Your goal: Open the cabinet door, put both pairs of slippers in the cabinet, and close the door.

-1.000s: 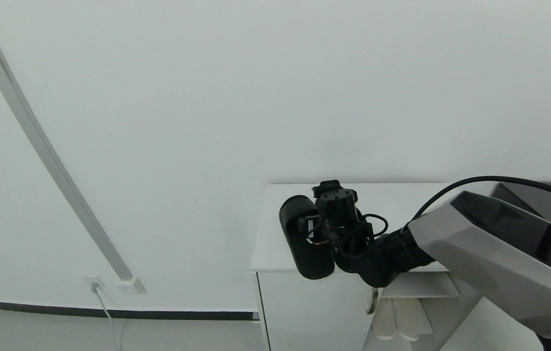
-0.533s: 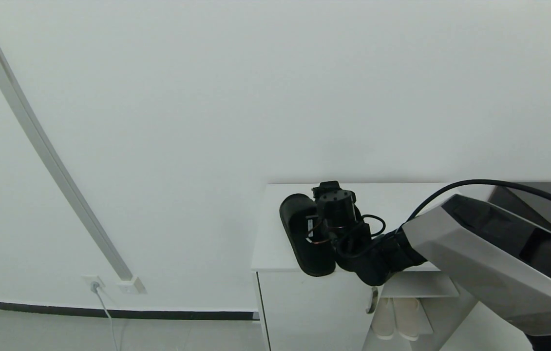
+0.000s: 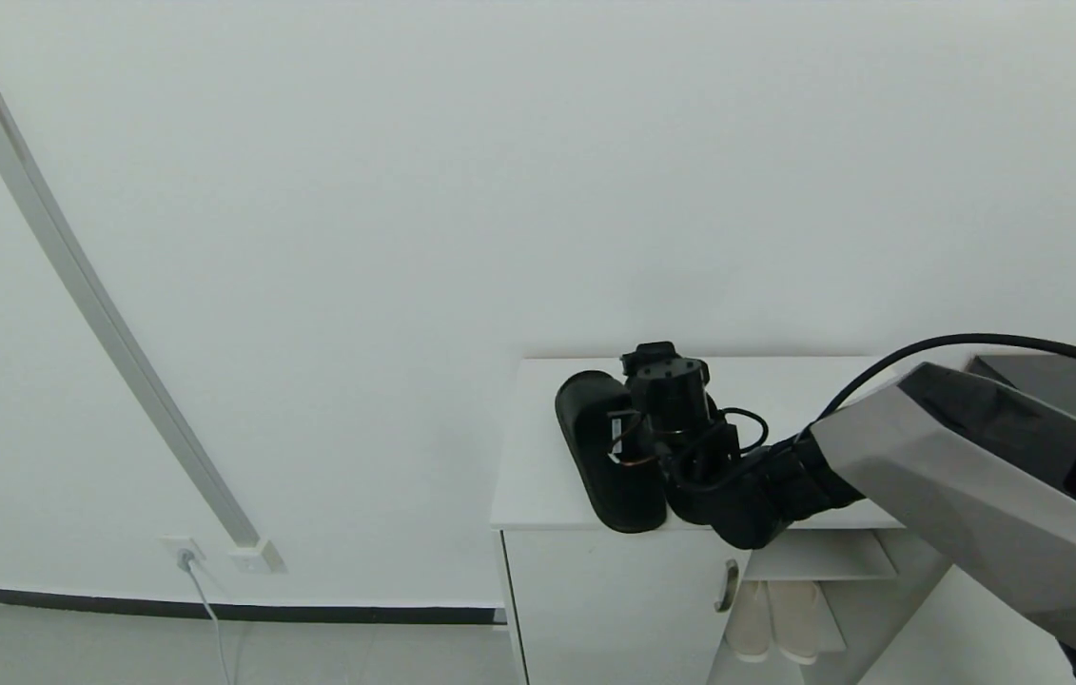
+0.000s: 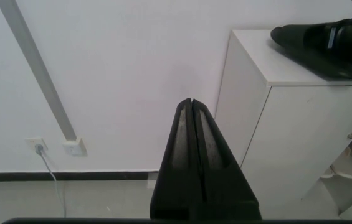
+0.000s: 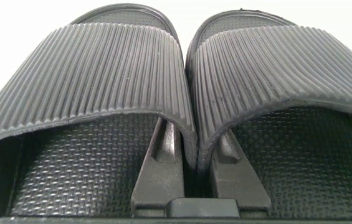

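**Right hand.** The right hand (image 3: 631, 445) is clenching the pair of black slippers (image 3: 609, 466). In the right wrist view, each finger (image 5: 162, 163) is sitting inside one slipper. Together they are pinching the two adjoining strap walls of the black slippers (image 5: 188, 93), so the pair is being held side by side. In the head view, the pair is lying at 9 o'clock from the wrist.

**Black slippers.** The pair is positioned over the top panel of the white cabinet (image 3: 538, 466), with its long axis running from the rear edge towards the front edge. The near end is reaching the front edge. In the left wrist view, the black slippers (image 4: 313, 42) are appearing at the top right, on the cabinet (image 4: 288, 137) top. Whether the soles are touching the panel cannot be told.

**Cabinet.** The left door (image 3: 614, 609) is standing shut, with its handle (image 3: 726, 585) at its 3 o'clock edge. The compartment at 3 o'clock from the handle is standing open, exposing a shelf (image 3: 818, 557). A pair of pale slippers (image 3: 771, 620) is sitting inside, below that shelf, at 5 o'clock from the black pair.

**Left hand.** The left hand (image 4: 191, 107) is pressed fully together, grasping nothing, and is pointing at the wall beside the cabinet.

**Surroundings.** A wall socket (image 3: 181, 550) with a plugged-in lead is sitting at 9 o'clock from the cabinet, near the lower end of a slanting cable duct (image 3: 71, 271).
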Controlling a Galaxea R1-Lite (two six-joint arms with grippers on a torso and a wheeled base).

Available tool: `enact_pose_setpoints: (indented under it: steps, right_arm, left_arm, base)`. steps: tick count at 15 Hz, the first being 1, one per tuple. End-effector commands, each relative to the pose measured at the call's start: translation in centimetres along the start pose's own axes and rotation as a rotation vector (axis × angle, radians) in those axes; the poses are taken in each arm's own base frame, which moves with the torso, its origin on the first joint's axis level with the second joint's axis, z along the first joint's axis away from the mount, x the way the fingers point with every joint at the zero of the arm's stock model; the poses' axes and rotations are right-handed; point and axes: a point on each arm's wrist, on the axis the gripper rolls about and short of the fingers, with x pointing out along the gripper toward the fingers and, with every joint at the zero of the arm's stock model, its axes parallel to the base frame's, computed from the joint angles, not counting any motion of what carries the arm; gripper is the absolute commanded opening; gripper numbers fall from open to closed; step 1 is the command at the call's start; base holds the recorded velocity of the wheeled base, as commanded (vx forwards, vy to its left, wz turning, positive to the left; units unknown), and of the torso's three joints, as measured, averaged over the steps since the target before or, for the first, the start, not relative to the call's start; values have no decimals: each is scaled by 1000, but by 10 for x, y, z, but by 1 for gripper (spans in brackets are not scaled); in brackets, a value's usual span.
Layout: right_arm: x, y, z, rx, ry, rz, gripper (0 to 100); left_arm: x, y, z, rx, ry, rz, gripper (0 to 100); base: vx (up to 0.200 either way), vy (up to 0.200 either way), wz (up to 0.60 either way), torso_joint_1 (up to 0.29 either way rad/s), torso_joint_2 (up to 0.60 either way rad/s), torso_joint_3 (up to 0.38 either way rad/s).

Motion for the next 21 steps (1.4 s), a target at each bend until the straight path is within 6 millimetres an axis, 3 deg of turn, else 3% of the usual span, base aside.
enact_pose_setpoints:
  steps: [1,5,12,17,21]
  right_arm:
    - [-24,-8,25,14,-29,8,0]
    - [-75,-21,51,13,-35,78,0]
    - [-152,-48,65,-21,-4,336,0]
    - [-176,-67,69,-99,-53,322,0]
    - [-180,-68,70,-100,-54,327,0]
  left_arm:
    - [0,0,0,-1,0,0,0]
    - [0,0,0,-1,0,0,0]
    - [0,0,0,1,0,-1,0]
    - [0,0,0,1,0,-1,0]
    - [0,0,0,-1,0,-1,0]
  base:
    - [0,0,0,0,0,0]
    - [0,0,0,0,0,0]
    - [0,0,0,0,0,0]
    - [0,0,0,0,0,0]
    - [0,0,0,0,0,0]
